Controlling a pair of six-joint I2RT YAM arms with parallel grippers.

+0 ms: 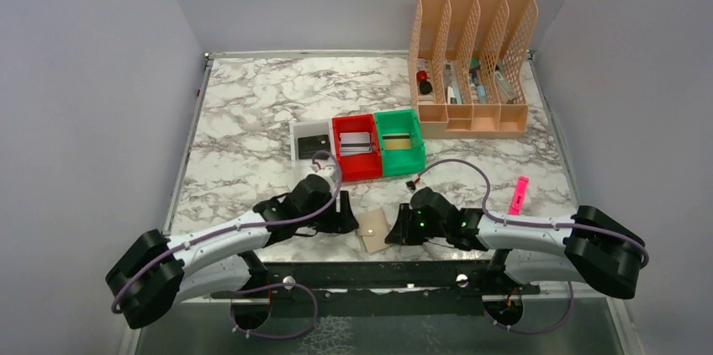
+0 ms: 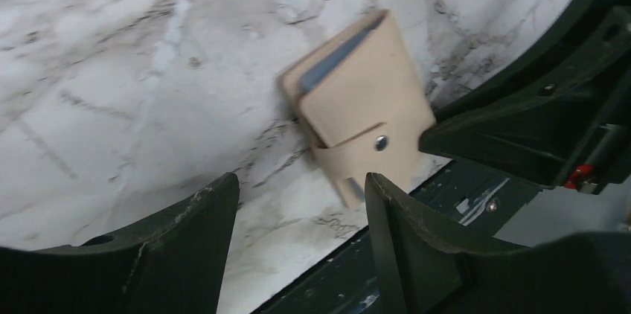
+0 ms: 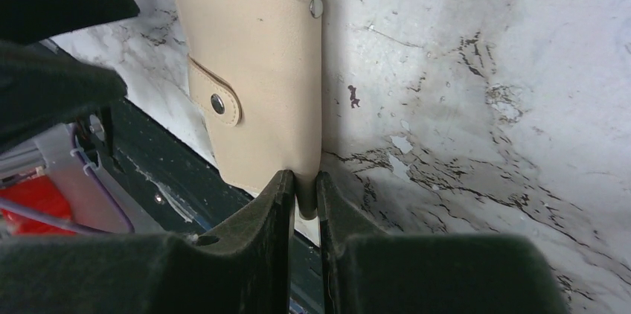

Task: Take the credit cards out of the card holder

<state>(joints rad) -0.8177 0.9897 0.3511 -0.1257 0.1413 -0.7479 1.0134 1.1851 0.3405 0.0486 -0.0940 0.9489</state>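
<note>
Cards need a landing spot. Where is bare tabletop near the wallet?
Free: marble left of the white tray, and between green tray and pink marker. Crowded: near edge, left end effector and right end effector flanking the wallet; back right, the rack.

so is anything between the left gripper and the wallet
Nothing visible: only bare marble lies between the open left gripper and the wallet. The right gripper pinches the wallet's far edge, out of the way.

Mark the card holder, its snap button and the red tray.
card holder (image 3: 260, 83), right wrist view, tan front face.
snap button (image 2: 381, 143), left wrist view, stud on the strap.
red tray (image 1: 361, 173), top external view, near wall.
</note>
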